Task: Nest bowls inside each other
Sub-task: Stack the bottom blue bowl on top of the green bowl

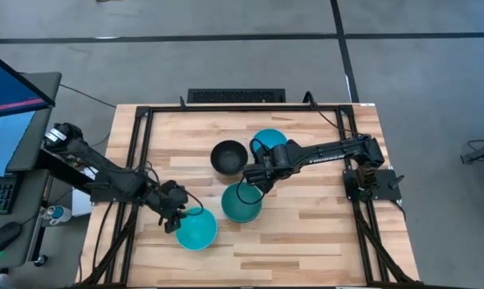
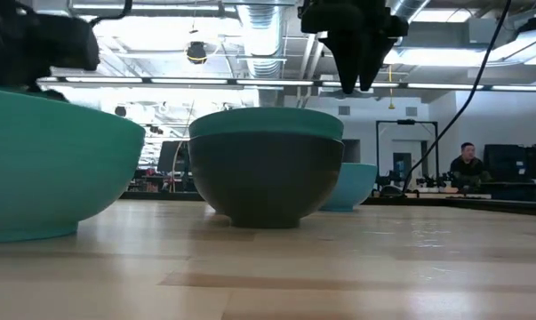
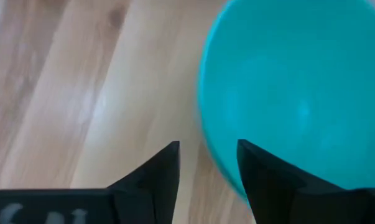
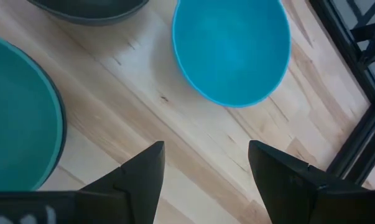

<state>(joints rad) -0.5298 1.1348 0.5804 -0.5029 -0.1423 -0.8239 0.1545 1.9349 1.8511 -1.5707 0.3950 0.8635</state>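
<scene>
The right gripper [image 1: 254, 178] hangs with fingers apart between a teal bowl nested in a black bowl [image 1: 242, 203], a lone black bowl [image 1: 229, 157] and a blue bowl [image 1: 269, 142]. The left gripper [image 1: 173, 215], fingers also apart, straddles the rim of another blue bowl [image 1: 197, 229] near the front of the wooden table [image 1: 306, 233].

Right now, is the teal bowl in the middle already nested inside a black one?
Yes. The teal bowl sits inside a black bowl, only its rim showing above.
</scene>
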